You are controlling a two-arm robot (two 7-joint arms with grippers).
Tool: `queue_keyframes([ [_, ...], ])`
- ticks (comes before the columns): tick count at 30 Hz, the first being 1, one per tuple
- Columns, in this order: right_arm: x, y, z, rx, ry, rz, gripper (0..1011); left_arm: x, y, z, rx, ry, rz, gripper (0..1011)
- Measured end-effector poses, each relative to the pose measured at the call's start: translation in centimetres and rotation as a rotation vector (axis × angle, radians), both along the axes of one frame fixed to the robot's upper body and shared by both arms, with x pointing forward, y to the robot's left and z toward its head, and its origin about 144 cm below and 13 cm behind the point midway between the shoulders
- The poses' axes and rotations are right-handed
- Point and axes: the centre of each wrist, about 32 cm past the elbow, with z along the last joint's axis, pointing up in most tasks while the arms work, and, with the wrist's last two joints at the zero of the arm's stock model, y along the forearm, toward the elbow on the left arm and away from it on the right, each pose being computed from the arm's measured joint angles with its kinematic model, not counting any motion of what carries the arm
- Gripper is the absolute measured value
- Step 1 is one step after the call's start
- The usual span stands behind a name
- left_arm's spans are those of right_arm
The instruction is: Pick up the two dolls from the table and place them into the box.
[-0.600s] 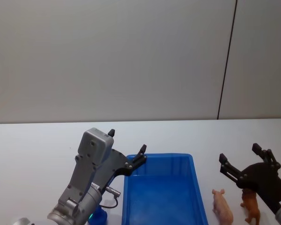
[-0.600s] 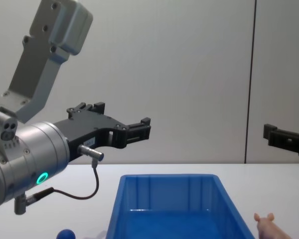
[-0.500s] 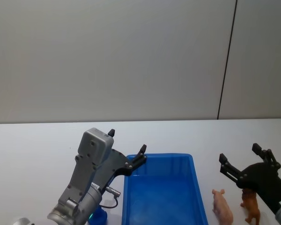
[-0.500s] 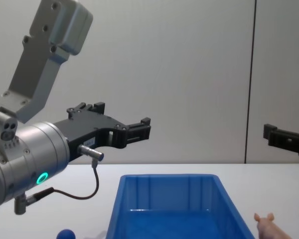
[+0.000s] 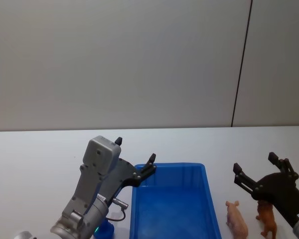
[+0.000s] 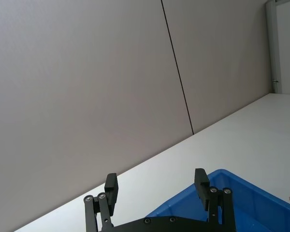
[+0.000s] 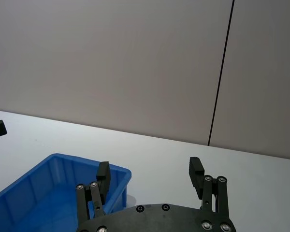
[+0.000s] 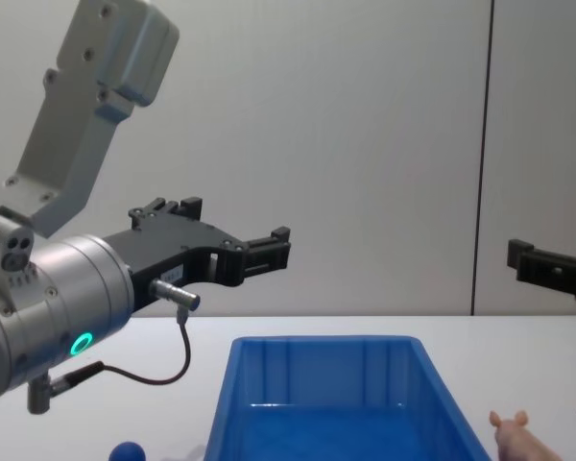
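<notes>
Nothing has moved over the last half second: both arms hang exactly where they were, and the toys have not shifted. By my reading the task has not properly begun, with no doll lifted and, as far as its inside can be seen, nothing lying in the box [image 5: 169,166].

The left gripper [image 5: 135,149] hovers above the box's left far corner, its jaws spread wide and holding nothing. The right gripper [image 5: 254,162] hovers to the right of the box, above the surface [image 5: 40,159], its jaws likewise wide and empty.

The pink doll [image 5: 236,219] stands on the surface just beside the box's right wall, a small pale pig-like figure with short ears, facing away from the robot. The brown doll [image 5: 266,219] stands just to its right, orange-brown and partly hidden behind the right gripper's body. Both are near that gripper, so it seems the natural one to take them.

A dark-blue rounded toy [image 5: 105,230] sits close against the box's left side, low behind the left arm. It is probably a third doll, though too little shows to be sure.
</notes>
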Motion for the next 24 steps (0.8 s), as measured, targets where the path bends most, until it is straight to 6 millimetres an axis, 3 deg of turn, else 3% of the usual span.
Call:
queue_keyframes([
  [24,0.0,0.0,0.0,0.0,0.0,0.0,1001,0.0,0.0,0.0,0.0,0.0,0.0,1001],
])
